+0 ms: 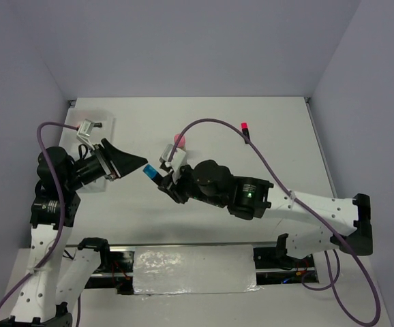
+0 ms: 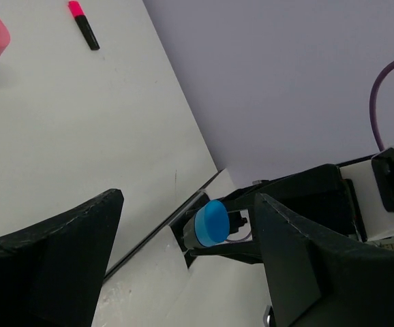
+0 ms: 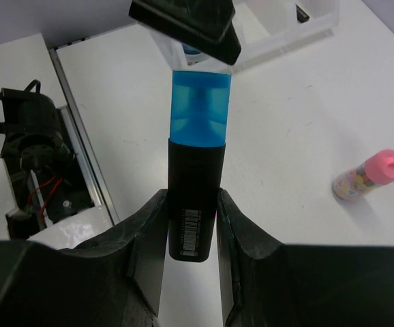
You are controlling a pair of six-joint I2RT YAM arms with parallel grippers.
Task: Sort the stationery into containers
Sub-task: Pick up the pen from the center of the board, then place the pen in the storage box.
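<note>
1. Gripping the blue marker (image 3: 195, 167) by its black barrel, the right gripper (image 3: 192, 204) has both fingers pressed tight on the sides, and the blue cap sticks out past the fingertips
2. Marker is held up over the table (image 1: 279, 136), near the middle, with the cap aimed toward the left gripper (image 2: 189, 197)
3. Left gripper is open with its jaws wide apart
4. Left wrist view shows the blue cap end-on in the gap between the two black fingers, touching neither one
5. Top view: the left gripper's dark tips point right and sit just beside the cap, so the two grippers face each other
6. Tray (image 1: 107, 124) sits at the far left of the table, partly under the left arm
7. A dark thing lies at the tray's far end, too small to say what it is
8. Tube (image 3: 369, 176) with the pink cap is on the bare table just behind the right gripper, outside the tray
9. Pink marker (image 2: 83, 25) lies flat on the table toward the far right, well apart from the tube, the tray and both grippers
</note>
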